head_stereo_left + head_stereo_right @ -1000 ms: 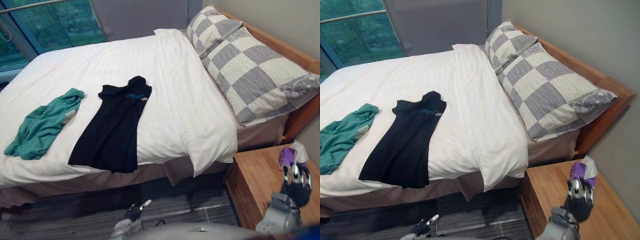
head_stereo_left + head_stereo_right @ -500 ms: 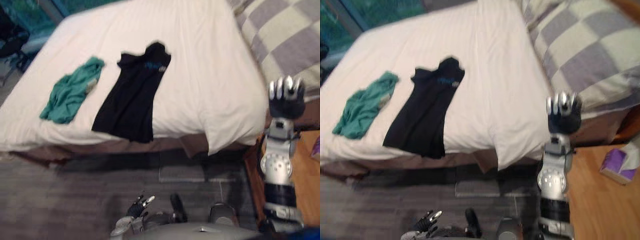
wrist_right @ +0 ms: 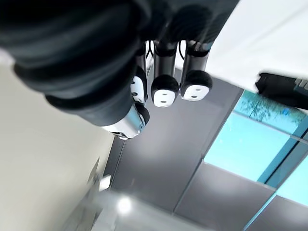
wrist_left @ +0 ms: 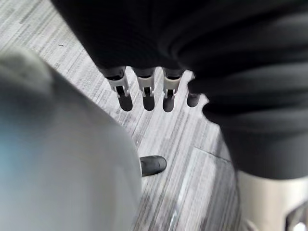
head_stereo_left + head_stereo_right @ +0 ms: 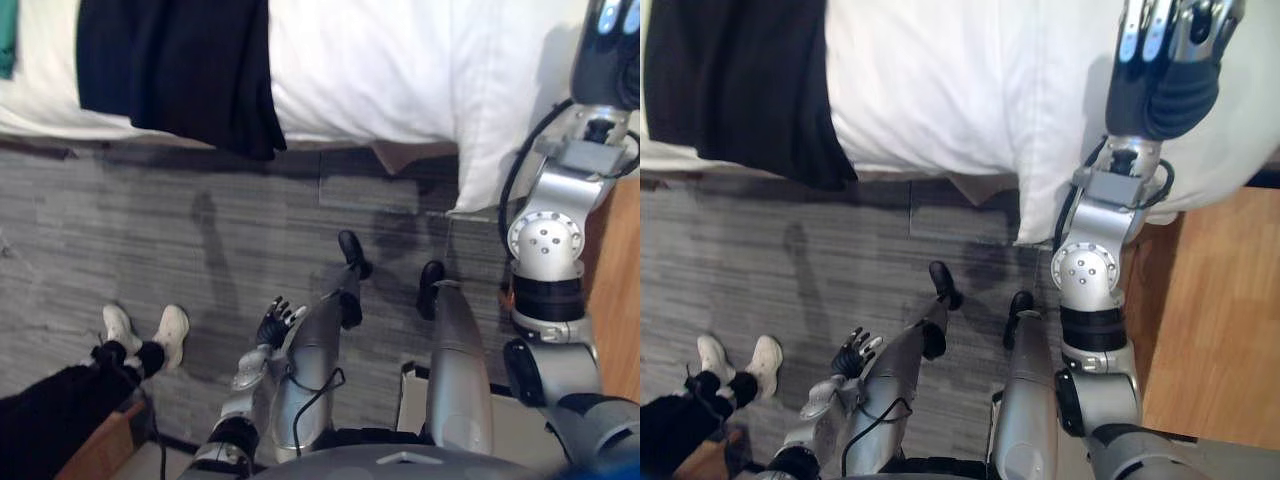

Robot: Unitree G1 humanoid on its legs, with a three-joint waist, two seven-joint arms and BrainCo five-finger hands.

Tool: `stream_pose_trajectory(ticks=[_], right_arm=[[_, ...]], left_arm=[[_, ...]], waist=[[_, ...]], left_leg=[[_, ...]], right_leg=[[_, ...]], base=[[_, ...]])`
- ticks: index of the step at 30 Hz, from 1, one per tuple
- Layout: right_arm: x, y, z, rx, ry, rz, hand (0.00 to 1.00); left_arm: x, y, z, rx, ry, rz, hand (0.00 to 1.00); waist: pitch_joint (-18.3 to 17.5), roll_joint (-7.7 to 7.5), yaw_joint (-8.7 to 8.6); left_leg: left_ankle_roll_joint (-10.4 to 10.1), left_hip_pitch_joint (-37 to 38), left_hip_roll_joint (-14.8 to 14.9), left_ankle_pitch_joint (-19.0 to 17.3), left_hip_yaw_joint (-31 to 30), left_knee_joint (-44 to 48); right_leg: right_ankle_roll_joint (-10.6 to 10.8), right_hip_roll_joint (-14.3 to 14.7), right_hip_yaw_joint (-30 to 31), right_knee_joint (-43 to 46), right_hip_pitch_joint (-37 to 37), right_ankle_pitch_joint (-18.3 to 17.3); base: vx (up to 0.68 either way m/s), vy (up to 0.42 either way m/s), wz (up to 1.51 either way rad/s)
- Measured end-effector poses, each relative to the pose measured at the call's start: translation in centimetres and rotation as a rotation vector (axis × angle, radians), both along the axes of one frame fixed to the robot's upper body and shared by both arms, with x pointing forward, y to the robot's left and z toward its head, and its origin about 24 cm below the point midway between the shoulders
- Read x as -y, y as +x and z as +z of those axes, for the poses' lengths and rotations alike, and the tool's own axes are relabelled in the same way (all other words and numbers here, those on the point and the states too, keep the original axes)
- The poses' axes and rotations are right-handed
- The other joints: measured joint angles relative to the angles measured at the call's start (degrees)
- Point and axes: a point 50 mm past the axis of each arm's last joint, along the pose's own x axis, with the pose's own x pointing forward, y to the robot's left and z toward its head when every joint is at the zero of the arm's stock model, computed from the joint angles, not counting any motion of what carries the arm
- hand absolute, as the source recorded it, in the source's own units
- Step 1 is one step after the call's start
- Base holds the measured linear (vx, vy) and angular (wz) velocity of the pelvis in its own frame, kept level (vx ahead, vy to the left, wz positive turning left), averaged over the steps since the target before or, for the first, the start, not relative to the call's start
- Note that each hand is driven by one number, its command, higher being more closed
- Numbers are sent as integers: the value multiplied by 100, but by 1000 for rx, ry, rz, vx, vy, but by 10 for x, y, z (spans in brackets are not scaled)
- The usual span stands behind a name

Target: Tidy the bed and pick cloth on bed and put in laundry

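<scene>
- Green cloth [image 5: 6, 35] shows as a sliver at the upper left corner of the left eye view, lying on the bed with no hand near it.
- Black garment [image 5: 180, 70] lies flat on the white bedcover [image 5: 370, 60] at upper left. Its hem hangs over the bed's edge above the grey floor [image 5: 150, 230], so a careless tug could drag it down onto the floor.
- Person's legs and white shoes [image 5: 168, 330] stand at lower left, near the robot. A step or arm swing that way could strike them.
- Left hand [image 5: 853, 352] hangs low at lower centre, fingers loosely spread, holding nothing.
- Right hand [image 5: 1175, 70] is raised at upper right over the bedcover's corner, fingers loose and empty. Reaching across from there, it could snag the cover and untidy the bed.
- Wooden nightstand [image 5: 1220, 300] runs down the right edge, just beside the right arm, which could knock it when lowering.
- Right eye view gives the right hand's fingers [image 5: 1137, 35] at its top edge, where the left eye view stops at the dark cover. The right wrist view looks past the fingertips to window glass [image 3: 260, 139], away from the clothes.
</scene>
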Motion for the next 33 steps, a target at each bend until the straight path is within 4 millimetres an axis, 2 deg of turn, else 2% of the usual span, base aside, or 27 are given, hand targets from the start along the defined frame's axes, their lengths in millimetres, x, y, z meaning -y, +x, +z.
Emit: stream_pose_trajectory(ticks=[2, 5, 6, 9, 12, 13, 15, 16, 17, 18, 19, 20, 21, 24, 26, 29, 30, 32, 33], right_arm=[[-1, 5, 6, -2, 25, -1, 100], [9, 5, 11, 58, 114, 26, 100], [18, 3, 12, 106, 167, 25, 100], [30, 5, 11, 136, 228, 22, 100], [40, 17, -10, 104, 309, 43, 100], [43, 23, -25, 79, 331, 55, 100], [55, 38, -68, -69, 421, 41, 100], [63, 50, -112, -231, 513, 26, 100], [64, 53, -187, -491, 655, 10, 100], [56, 36, -250, -688, 734, -8, 100], [54, 33, -259, -715, 746, -8, 100], [47, 21, -283, -786, 779, -13, 100], [47, 9, -299, -835, 788, -28, 0], [55, -8, -316, -911, 720, -70, 0], [61, -17, -323, -1026, 562, -116, 0], [56, -30, -345, -1333, 124, -236, 0], [52, -34, -351, -1391, 31, -262, 0], [35, -49, -374, -1555, -279, -302, 0], [32, -53, -379, -1586, -339, -306, 0]], left_arm=[[2, 15, 11, 44, 7, 14, 0], [7, 36, 29, 112, -19, 72, 0], [13, 49, 42, 157, -35, 92, 0], [16, 64, 58, 203, -60, 137, 0], [9, 70, 63, 199, -77, 198, 0], [7, 71, 63, 195, -82, 211, 0], [8, 73, 64, 186, -98, 226, 0], [9, 75, 64, 179, -108, 235, 0], [12, 75, 64, 172, -124, 248, 0], [11, 76, 63, 156, -132, 274, 0], [10, 76, 63, 153, -132, 280, 0], [9, 75, 59, 130, -140, 299, 0], [10, 73, 56, 112, -146, 306, 0], [20, 72, 53, 88, -170, 278, 0], [31, 70, 50, 74, -174, 247, 0], [35, 58, 37, 7, -149, 208, 0], [34, 54, 33, -15, -144, 202, 0], [33, 35, 14, -103, -128, 167, 0], [32, 29, 9, -127, -130, 152, 0]], waist=[[5, 2, 29], [14, -3, 92], [24, -21, 110], [52, -73, 121], [67, -139, -79], [53, -199, -168], [53, -263, -189], [61, -312, -182], [63, -318, -192], [74, -333, -269], [82, -344, -295], [97, -370, -379], [122, -414, -422], [117, -423, -495], [98, -444, -504], [1, -581, -508], [-20, -610, -504], [-139, -656, -472], [-213, -656, -464]], left_leg=[[55, -445, 114, -102, -99, 404], [83, -1088, 330, -440, -234, 1162], [99, -1416, 419, -626, -272, 1602], [133, -1760, 566, -840, -259, 2144], [115, -1887, 704, -960, -242, 2372], [112, -1868, 712, -960, -205, 2353], [107, -1799, 744, -953, -121, 2323], [114, -1728, 757, -929, -23, 2246], [146, -1656, 768, -895, 93, 2140], [243, -1559, 792, -832, 153, 2096], [247, -1524, 796, -828, 167, 2087], [245, -1375, 818, -837, 223, 2061], [239, -1153, 869, -872, 292, 2047], [229, -494, 887, -896, 384, 1826], [187, -99, 873, -907, 422, 1601], [95, 471, 777, -858, 456, 1203], [95, 579, 763, -854, 471, 1145], [111, 974, 676, -887, 431, 1042], [112, 1025, 658, -913, 404, 1056]], right_leg=[[-4, 5, -89, 153, -268, -4], [-10, 78, -91, 562, -738, -25], [-43, 84, -40, 828, -972, -130], [-65, 196, 140, 1024, -1180, -329], [-59, 323, 237, 1077, -1259, -336], [-50, 349, 293, 1056, -1275, -318], [-96, 403, 393, 1009, -1273, -231], [-132, 430, 463, 944, -1272, -157], [-192, 457, 535, 840, -1275, -42], [-181, 504, 557, 727, -1217, 59], [-170, 509, 570, 713, -1192, 76], [-151, 528, 640, 647, -1062, 114], [-108, 569, 677, 546, -862, 173], [-52, 617, 688, 221, -193, 268], [-65, 646, 681, -41, 227, 346], [-37, 642, 646, -496, 832, 497], [-46, 628, 608, -565, 960, 512], [-39, 528, 424, -777, 1501, 504], [-23, 502, 386, -807, 1604, 488]], base=[[-16, -41, 25], [-31, -29, 14], [-47, -16, 10], [-55, -4, -13], [-67, 45, -25], [-47, 44, -25], [-33, 32, -29], [2, 16, -36], [47, 9, -50], [66, 3, -39], [87, -9, -33], [74, -15, -36], [67, -15, -44], [31, -12, -32], [0, -12, -20], [19, -2, -7], [68, 2, 11], [95, 16, 27], [88, 32, 33]])
